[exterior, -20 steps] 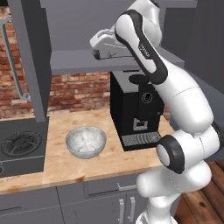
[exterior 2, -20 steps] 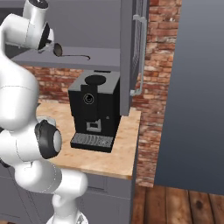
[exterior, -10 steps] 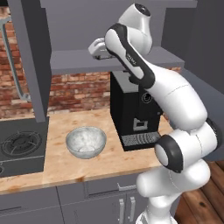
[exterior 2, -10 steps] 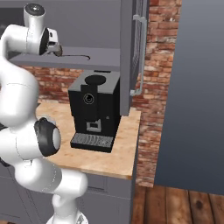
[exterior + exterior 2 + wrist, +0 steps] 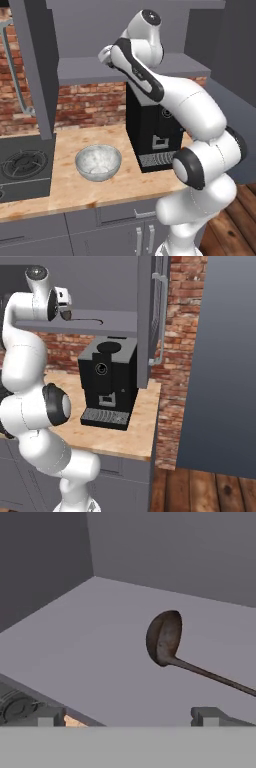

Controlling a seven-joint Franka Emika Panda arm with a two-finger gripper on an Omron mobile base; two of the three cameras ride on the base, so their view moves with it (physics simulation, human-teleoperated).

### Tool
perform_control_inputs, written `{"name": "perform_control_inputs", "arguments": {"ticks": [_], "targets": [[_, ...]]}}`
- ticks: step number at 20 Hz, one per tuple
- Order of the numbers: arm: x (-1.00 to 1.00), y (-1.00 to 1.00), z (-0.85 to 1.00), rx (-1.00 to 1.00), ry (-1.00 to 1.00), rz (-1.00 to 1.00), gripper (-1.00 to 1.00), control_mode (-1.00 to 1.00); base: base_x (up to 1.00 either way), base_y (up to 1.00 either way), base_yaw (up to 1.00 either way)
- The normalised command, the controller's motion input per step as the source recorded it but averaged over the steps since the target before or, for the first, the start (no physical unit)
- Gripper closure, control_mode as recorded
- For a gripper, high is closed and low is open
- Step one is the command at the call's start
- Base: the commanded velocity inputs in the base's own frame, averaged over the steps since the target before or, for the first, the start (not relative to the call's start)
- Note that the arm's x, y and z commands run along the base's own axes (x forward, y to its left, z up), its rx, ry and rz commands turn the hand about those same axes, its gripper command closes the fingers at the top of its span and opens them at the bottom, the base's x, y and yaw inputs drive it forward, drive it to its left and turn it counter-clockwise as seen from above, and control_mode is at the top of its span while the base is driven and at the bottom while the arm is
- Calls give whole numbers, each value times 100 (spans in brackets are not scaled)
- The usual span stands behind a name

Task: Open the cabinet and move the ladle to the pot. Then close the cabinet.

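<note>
The cabinet stands open, its left door (image 5: 32, 65) swung out and its right door (image 5: 149, 316) edge-on with a long silver handle (image 5: 161, 321). A dark, worn ladle (image 5: 164, 637) lies on the grey shelf (image 5: 90, 642), bowl tipped up, thin handle running off to the right. From the right base view the ladle (image 5: 85, 319) sits near the shelf's front edge. My gripper (image 5: 127, 717) is open, hovering just short of the ladle with nothing between its fingertips (image 5: 210, 716). The gripper (image 5: 64, 306) hangs just short of the ladle's bowl. The pot is in view on the counter.
A black coffee machine (image 5: 150, 135) stands on the wooden counter (image 5: 75, 190) under the shelf, beside the metal pot (image 5: 98, 162). A stove (image 5: 22, 167) lies at the left. A tall dark panel (image 5: 230, 356) fills the right side past the brick wall.
The arm has folded upward and carried the hand a little further in over the shelf toward the ladle. The jaws stay open; the ladle has not moved.
</note>
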Motion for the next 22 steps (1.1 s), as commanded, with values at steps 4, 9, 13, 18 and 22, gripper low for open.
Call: {"name": "perform_control_inputs", "arguments": {"ticks": [4, 9, 13, 18, 22], "targets": [[39, 0, -18, -2, -6, -12, -100, -100, 0, 0, 0], [46, 0, -7, 0, 0, -11, -100, -100, 0, 0, 0], [53, 0, 0, 0, 0, -9, -100, -100, 0, 0, 0], [48, 0, 0, 0, 0, -8, -100, -100, 0, 0, 0], [36, 4, 0, 0, 0, -6, -100, -100, 0, 0, 0]]}}
